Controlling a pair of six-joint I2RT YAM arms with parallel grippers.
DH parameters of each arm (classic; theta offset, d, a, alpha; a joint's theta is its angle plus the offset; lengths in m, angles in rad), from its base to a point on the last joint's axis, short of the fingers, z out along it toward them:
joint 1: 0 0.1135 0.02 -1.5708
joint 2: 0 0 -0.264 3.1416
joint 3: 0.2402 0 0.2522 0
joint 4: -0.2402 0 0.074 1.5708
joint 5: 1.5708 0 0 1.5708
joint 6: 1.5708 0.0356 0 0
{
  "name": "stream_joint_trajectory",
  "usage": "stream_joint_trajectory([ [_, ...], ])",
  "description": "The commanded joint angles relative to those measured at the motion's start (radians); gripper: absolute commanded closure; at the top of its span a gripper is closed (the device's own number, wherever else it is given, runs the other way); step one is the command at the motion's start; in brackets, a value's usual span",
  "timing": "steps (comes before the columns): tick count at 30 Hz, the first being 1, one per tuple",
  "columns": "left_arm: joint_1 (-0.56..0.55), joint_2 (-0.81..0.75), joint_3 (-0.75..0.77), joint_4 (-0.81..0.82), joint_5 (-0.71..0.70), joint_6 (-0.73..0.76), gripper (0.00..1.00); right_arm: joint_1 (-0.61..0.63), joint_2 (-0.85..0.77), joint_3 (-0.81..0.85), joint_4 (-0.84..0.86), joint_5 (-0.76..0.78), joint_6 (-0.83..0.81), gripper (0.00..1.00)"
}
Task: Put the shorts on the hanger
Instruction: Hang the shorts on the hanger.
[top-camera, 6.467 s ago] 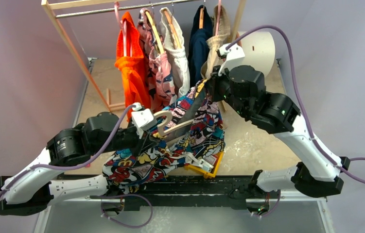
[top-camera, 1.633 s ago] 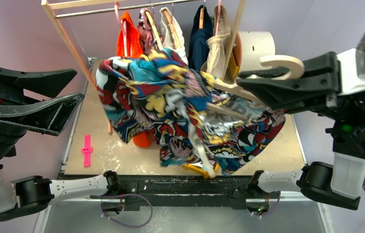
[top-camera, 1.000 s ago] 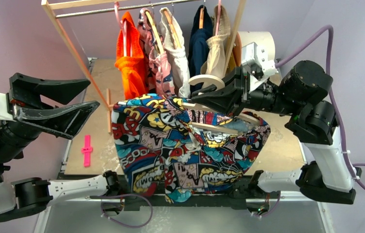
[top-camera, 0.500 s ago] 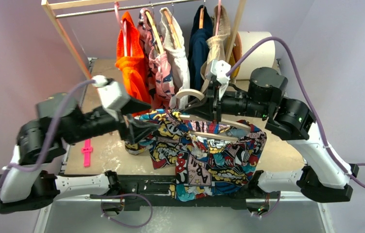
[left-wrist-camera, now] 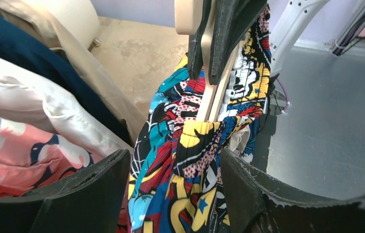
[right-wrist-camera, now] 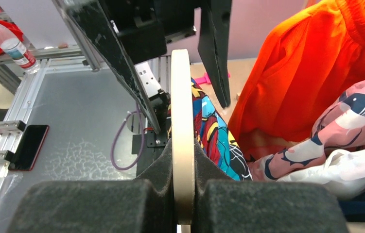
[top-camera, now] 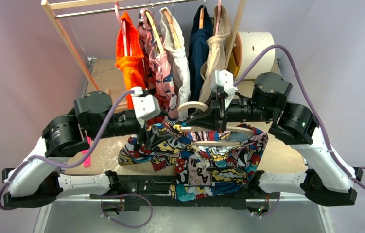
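Your left tool [left-wrist-camera: 173, 158] stands released, its two black fingers [left-wrist-camera: 88, 189] spread wide. Between them sits a gathered edge of the floppy cloth shorts [top-camera: 209, 165] with the busy comic print in red, yellow, blue, black and white. The fingers are not pressed together on the cloth, and you cannot tell from the wrist view whether either one brushes it. From above, this tool sits at the left upper edge of the shorts, in front of the plain orange garment [top-camera: 130, 73] that hangs on the wooden rack [top-camera: 68, 36].

The shorts hang by their waistband from the thin pale cream clothes hanger [top-camera: 217, 143]. Their left part is bunched and drawn out toward the left tool. The middle and right parts drape down in folds past the near edge of the tan surface [top-camera: 282, 145].

Your right tool [right-wrist-camera: 182, 160] is clenched on the hanger just below its hook, with the grey pads [right-wrist-camera: 268, 204] squeezing the flat cream neck from both sides. In that wrist view the hanger shows edge-on and upright, with the shorts below and beyond it and the left tool's open fingers facing it.
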State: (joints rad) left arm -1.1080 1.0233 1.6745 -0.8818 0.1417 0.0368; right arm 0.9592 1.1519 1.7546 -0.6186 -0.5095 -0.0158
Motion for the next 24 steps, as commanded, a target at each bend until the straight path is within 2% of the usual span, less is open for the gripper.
stream_joint_trajectory([
  [1,0.002,0.029,-0.023,0.062,0.073,0.035,0.33,-0.001,-0.017,0.001,0.099,-0.06,0.001,1.0],
  [7,0.003,0.051,-0.046,0.081,0.105,0.033,0.32,-0.001,-0.016,0.001,0.11,-0.088,0.0,1.0],
  [9,0.002,0.061,-0.05,0.079,0.121,0.031,0.36,0.0,-0.015,-0.001,0.112,-0.095,0.001,1.0],
  [12,0.003,0.078,-0.051,0.056,0.15,0.033,0.51,0.0,-0.016,-0.006,0.115,-0.097,-0.001,1.0],
  [18,0.003,0.068,-0.075,0.054,0.152,0.027,1.0,0.0,-0.016,-0.018,0.121,-0.097,-0.002,1.0],
  [24,0.003,-0.009,-0.124,0.124,0.062,-0.018,1.0,-0.002,-0.018,-0.019,0.134,-0.037,0.02,0.99],
])
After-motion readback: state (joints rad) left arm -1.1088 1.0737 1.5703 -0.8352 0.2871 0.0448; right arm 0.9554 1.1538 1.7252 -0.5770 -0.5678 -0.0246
